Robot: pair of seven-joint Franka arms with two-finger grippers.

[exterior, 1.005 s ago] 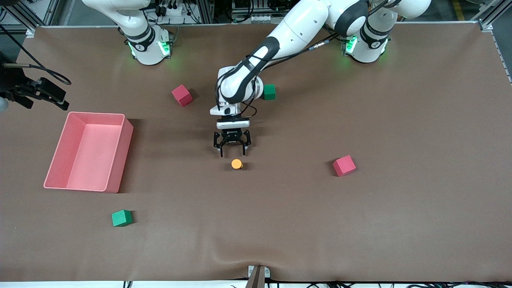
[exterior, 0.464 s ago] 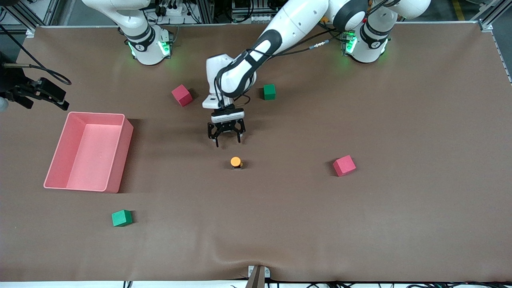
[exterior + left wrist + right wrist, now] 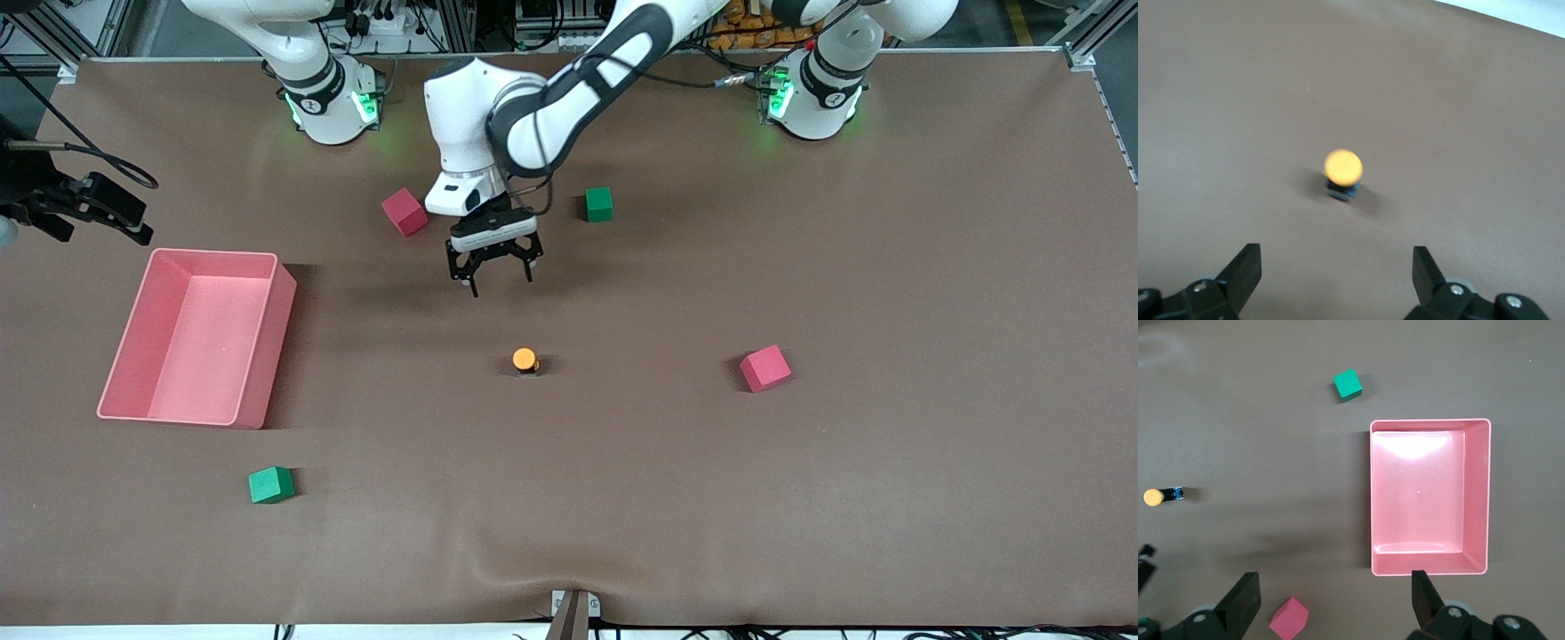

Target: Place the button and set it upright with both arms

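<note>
No text, label, brand, number or sign can be read in any of the three views

Right arm partly cut off.

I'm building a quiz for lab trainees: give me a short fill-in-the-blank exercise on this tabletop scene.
1. The button stands upright with its ____ cap on top.
2. The left gripper hangs over the table with its fingers ____.
3. The pink bin holds ____ objects.

Missing words: orange; open; no
</note>
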